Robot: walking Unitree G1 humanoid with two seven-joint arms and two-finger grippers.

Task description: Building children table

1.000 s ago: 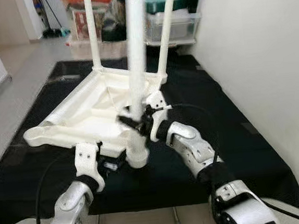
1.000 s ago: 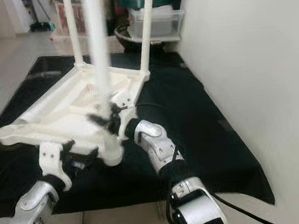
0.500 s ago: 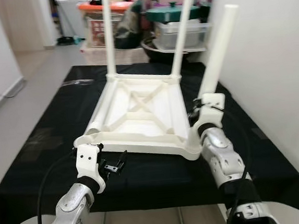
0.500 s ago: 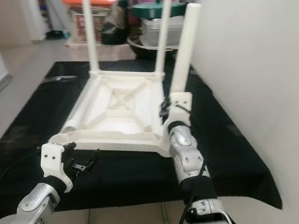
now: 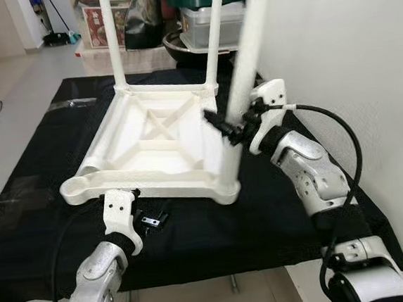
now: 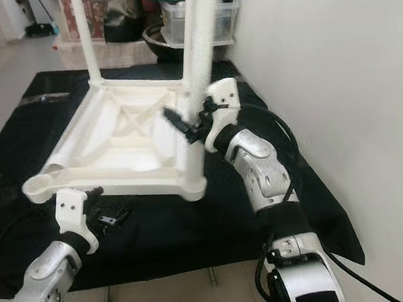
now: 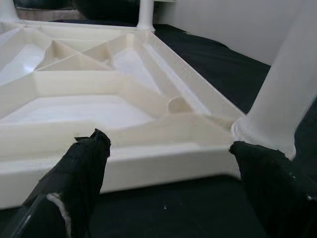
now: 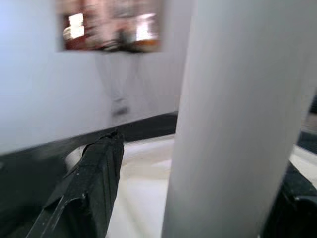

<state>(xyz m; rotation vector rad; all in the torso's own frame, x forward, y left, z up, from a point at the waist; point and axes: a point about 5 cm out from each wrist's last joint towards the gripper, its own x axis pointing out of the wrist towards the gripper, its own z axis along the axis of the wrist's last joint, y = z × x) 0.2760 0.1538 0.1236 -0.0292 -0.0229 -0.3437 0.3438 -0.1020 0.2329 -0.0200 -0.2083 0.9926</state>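
A white children's table lies upside down on a black cloth. Two legs stand at its far corners. A third white leg stands slightly tilted in the near right corner. My right gripper is shut on that leg about a third of the way up; in the right wrist view the leg sits between the black fingers. The near left corner socket holds no leg. My left gripper hovers open just above the cloth, close in front of the table's near rim.
The black cloth covers a raised surface whose front edge is near me. A white wall runs close along the right side. Storage boxes and a lidded pot crowd the floor behind the far edge. Bare floor lies to the left.
The head view has shifted. The leg in my right gripper now leans somewhat to the right in the near right corner. My left gripper stays open and low.
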